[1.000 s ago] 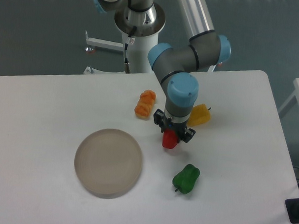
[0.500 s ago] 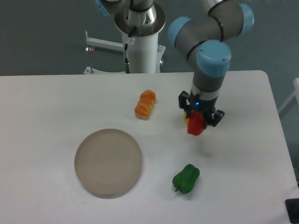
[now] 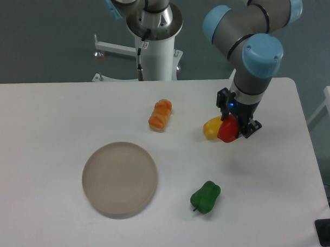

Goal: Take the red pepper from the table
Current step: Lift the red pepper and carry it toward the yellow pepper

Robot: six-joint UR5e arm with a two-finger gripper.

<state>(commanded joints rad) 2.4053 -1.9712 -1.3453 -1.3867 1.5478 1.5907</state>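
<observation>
Four toy vegetables and one plate are seen on or above the white desk (image 3: 57, 103). On the left side, the round beige-grey plate (image 3: 119, 179) lies flat on the desk. To the right of it and further back, the orange ridged pepper (image 3: 160, 114) lies on its side, well apart from the plate. In front, near the lower edge, the green pepper (image 3: 206, 196) rests on the desk with its thin stem pointing to the front. Further right, the yellow pepper (image 3: 212, 128) lies on the desk, and the red pepper (image 3: 228, 130) is just beside it on its right, partly covering it in this view. The red pepper is held in the end effector (image 3: 235, 126), which is closed on it from above; a faint shadow on the desk below suggests the pepper is lifted off the surface, not resting on it. The arm with its light blue joint caps (image 3: 262, 53) comes down to the end effector from the upper right, and its base column (image 3: 155, 36) stands behind the desk.
</observation>
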